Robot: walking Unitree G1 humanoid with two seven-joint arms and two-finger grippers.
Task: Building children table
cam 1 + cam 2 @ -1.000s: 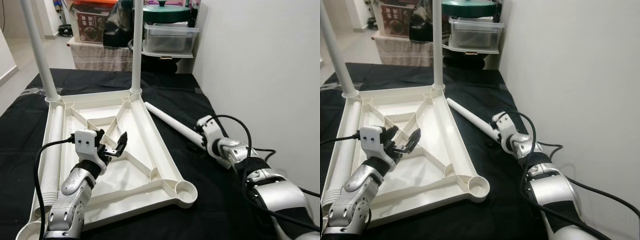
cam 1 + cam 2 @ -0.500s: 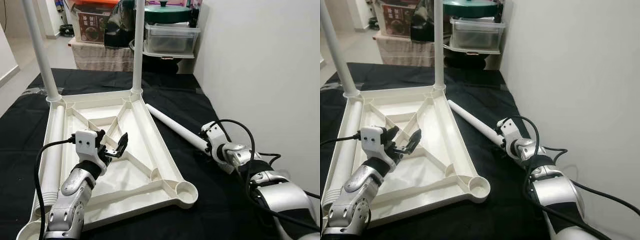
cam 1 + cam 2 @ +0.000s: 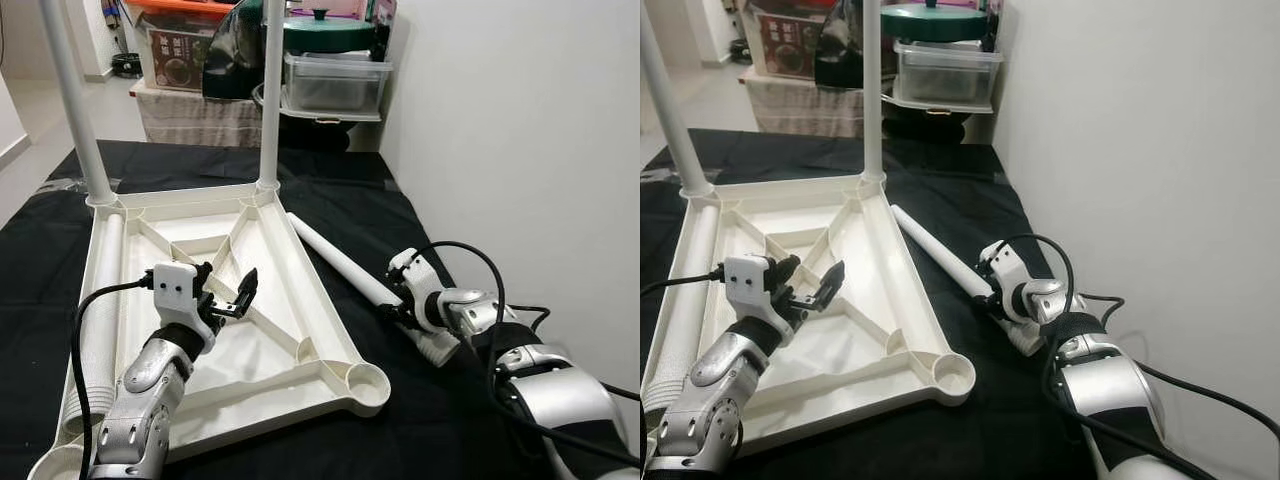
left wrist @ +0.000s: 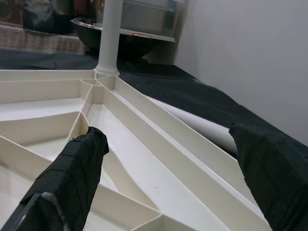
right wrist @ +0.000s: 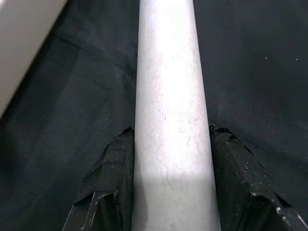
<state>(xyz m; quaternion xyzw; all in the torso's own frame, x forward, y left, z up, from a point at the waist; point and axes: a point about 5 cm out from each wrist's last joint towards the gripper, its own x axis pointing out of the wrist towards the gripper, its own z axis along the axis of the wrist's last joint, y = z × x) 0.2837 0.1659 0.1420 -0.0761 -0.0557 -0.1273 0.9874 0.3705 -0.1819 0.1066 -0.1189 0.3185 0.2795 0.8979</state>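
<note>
- Tabletop (image 3: 230,290), white plastic, lies upside down on a black cloth (image 3: 360,200); ribs on its underside face up.
- 2 legs stand upright in its far corner sockets: left leg (image 3: 72,100) & right leg (image 3: 270,90).
- Near right corner socket (image 3: 367,381) has no leg in it.
- 3rd leg (image 3: 340,262) lies on the cloth just beside the tabletop's right edge, running from near the far right corner toward the robot's right arm.
- Right gripper (image 5: 168,159) grasps this leg near its near end; wrist view shows a black finger pressed on each side of the white tube, fingers (image 5: 113,163) touching it.
- Left gripper (image 3: 228,297) hovers over the tabletop's ribs, fingers spread apart, grasping nothing; left wrist view shows both pads (image 4: 79,159) w/ a wide gap between.
- A 4th white tube (image 3: 105,290) lies along the tabletop's left edge.
- Behind the cloth: clear plastic box (image 3: 335,82) w/ a green pot (image 3: 330,28) on top, next to a cardboard box (image 3: 180,55). White wall (image 3: 520,150) on the right.
</note>
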